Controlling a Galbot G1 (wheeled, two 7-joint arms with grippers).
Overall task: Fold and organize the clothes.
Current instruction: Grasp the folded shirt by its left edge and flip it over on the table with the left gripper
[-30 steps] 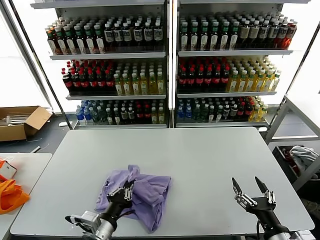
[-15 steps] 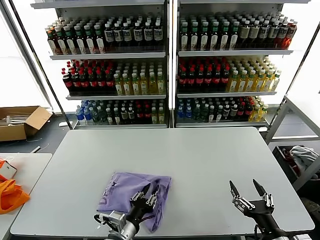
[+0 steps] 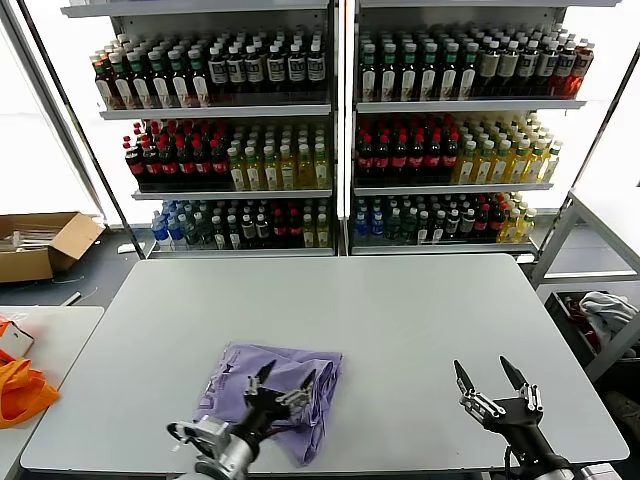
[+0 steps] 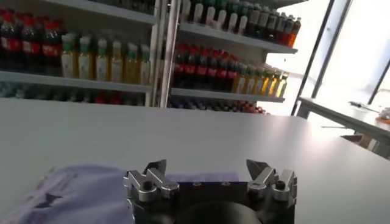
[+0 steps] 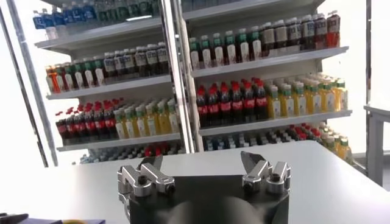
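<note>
The lavender T-shirt (image 3: 270,385) lies folded in a flat bundle on the near left part of the grey table (image 3: 400,320); dark lettering shows on its left edge. It also shows in the left wrist view (image 4: 67,195). My left gripper (image 3: 285,380) is open and empty, hovering over the shirt's near edge; in its own view (image 4: 210,173) the jaws stand wide apart. My right gripper (image 3: 487,375) is open and empty above the table's near right corner, apart from the shirt, and its own view (image 5: 204,167) shows it wide open.
Shelves of drink bottles (image 3: 330,130) stand behind the table. An orange cloth (image 3: 18,392) lies on a side table at the left. A cardboard box (image 3: 40,245) sits on the floor at the left. A white-grey cloth bundle (image 3: 605,315) lies at the right.
My left gripper let go of the shirt, which dropped into a flatter folded shape, and the gripper has opened and come down a little. My right gripper has shifted slightly sideways.
</note>
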